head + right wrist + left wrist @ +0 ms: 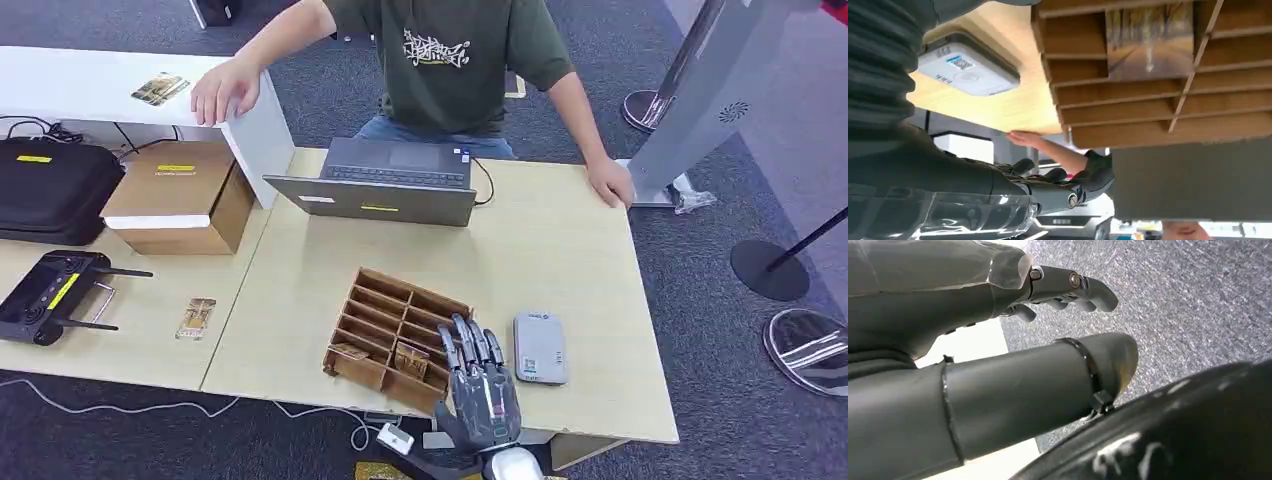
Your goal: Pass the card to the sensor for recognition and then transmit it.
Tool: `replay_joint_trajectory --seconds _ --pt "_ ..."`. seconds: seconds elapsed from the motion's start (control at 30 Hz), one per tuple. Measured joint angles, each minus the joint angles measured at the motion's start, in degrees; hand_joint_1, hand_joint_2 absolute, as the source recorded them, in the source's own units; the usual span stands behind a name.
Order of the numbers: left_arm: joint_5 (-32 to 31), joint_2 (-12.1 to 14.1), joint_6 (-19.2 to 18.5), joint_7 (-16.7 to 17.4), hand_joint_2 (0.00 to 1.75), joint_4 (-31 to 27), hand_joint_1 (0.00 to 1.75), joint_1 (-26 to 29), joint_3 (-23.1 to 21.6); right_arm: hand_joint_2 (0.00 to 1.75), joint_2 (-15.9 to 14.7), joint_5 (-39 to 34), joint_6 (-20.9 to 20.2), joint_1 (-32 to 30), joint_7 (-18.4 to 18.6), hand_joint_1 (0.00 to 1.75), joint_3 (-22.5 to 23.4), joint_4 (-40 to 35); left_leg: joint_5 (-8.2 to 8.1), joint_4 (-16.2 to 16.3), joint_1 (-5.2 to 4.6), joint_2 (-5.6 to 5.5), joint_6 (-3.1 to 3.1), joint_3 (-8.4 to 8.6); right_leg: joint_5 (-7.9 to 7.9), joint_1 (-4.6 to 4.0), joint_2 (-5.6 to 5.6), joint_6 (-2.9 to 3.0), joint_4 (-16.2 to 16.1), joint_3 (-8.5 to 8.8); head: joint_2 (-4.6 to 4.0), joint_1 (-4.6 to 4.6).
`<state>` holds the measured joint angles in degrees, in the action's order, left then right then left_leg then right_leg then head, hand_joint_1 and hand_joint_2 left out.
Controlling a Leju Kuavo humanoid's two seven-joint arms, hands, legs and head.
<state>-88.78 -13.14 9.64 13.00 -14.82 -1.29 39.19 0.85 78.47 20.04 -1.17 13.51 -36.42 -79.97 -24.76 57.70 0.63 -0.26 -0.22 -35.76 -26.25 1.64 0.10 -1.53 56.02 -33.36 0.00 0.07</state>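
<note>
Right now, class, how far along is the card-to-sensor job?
Nothing looks done yet. The right hand hovers open at the wooden organizer, holding nothing; a card sits in a slot. Left: grasp it, present it to the grey sensor, then hand it on.

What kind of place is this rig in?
Probably an office or lab test area: grey carpet, light wood desks with an open laptop, and a person's hand resting on the far edge.

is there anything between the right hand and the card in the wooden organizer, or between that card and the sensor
Nothing visible blocks either path. The right hand hovers open at the near right corner of the wooden organizer, with a card standing in a slot just beside its fingers. The grey sensor lies on bare table right of the organizer.
</note>
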Motion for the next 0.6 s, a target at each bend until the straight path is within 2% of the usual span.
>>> replay_joint_trajectory --seconds 0.13,0.27,0.43,0.6 --pt "0.0 -0.1 0.2 -0.1 0.0 0.0 0.0 0.0 0.1 1.75 0.0 -0.9 -0.3 1.0 -0.3 0.0 -0.9 1.9 0.0 0.0 0.0 0.0 0.0 0.0 0.0 0.0 0.0 0.0 0.0 0.0 0.0 0.02" --pt "0.0 -0.1 0.5 -0.1 0.0 0.0 0.0 0.0 0.5 1.75 0.0 -1.1 -1.8 1.1 0.9 0.0 -1.0 2.2 0.0 0.0 0.0 0.0 0.0 0.0 0.0 0.0 0.0 0.0 0.0 0.0 0.0 0.02" --pt "0.0 -0.1 0.6 -0.1 0.0 0.0 0.0 0.0 1.5 1.75 -0.1 0.8 -3.3 0.6 2.7 0.0 -0.5 -0.8 -0.01 0.0 0.0 0.0 0.0 0.0 -0.01 0.0 0.0 0.0 0.0 -0.01 0.0 0.02" --pt "0.0 -0.1 0.6 -0.1 0.0 0.0 0.0 0.0 1.9 1.75 -0.3 1.8 -3.2 -0.4 2.9 0.0 0.1 -4.2 -0.01 0.0 0.0 0.0 0.0 0.0 -0.01 0.0 0.0 0.0 0.0 -0.01 0.0 0.0"
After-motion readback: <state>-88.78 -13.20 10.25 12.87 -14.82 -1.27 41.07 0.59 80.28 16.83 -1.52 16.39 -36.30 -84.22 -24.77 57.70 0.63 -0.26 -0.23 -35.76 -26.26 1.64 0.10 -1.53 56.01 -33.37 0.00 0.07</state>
